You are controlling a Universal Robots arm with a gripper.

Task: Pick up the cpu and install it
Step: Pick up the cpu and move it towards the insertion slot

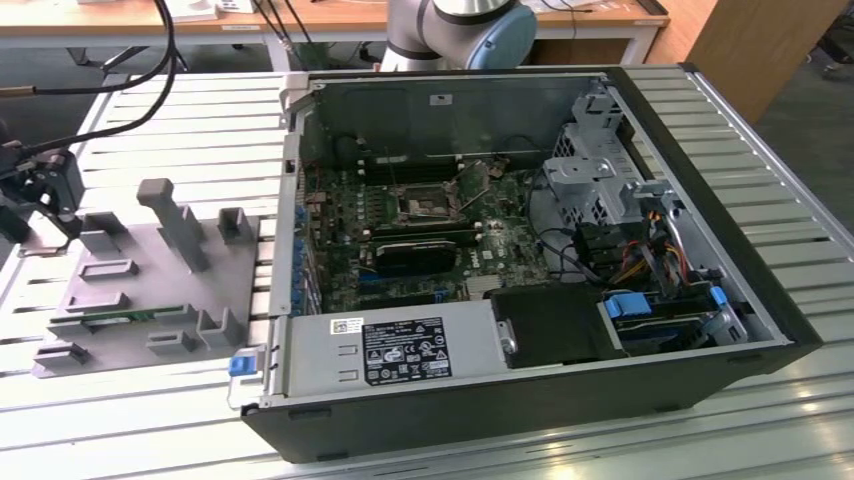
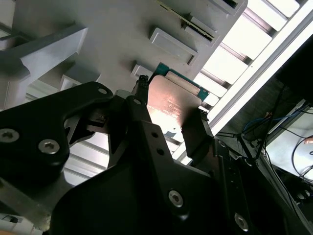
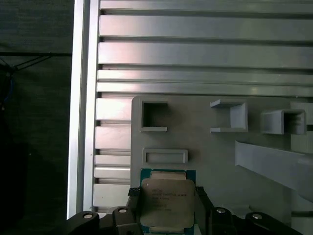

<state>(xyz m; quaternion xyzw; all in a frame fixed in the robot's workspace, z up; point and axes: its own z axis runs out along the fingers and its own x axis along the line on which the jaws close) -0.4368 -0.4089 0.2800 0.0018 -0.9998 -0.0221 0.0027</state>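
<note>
The cpu (image 3: 166,203), a flat square chip with a shiny metal top and a green edge, sits between my gripper's (image 3: 167,208) two black fingers. In the second wrist view the fingers (image 2: 142,115) press against opposite edges of the cpu (image 2: 173,105), so my gripper (image 2: 171,106) is shut on it. The chip is well above the grey fixture plate (image 3: 205,156); it no longer touches the plate. In the exterior view my gripper (image 1: 56,232) hangs over the far left corner of the fixture plate (image 1: 147,290). The motherboard's socket (image 1: 424,203) lies inside the open computer case (image 1: 534,400).
Tall grey posts (image 1: 171,220) and small pockets stand up from the fixture plate, and a green memory stick (image 1: 120,318) lies in one of its slots. A black heatsink block (image 1: 427,255) sits on the motherboard below the socket. Black cables (image 1: 160,60) hang near my gripper. The table is ribbed metal slats (image 1: 174,120).
</note>
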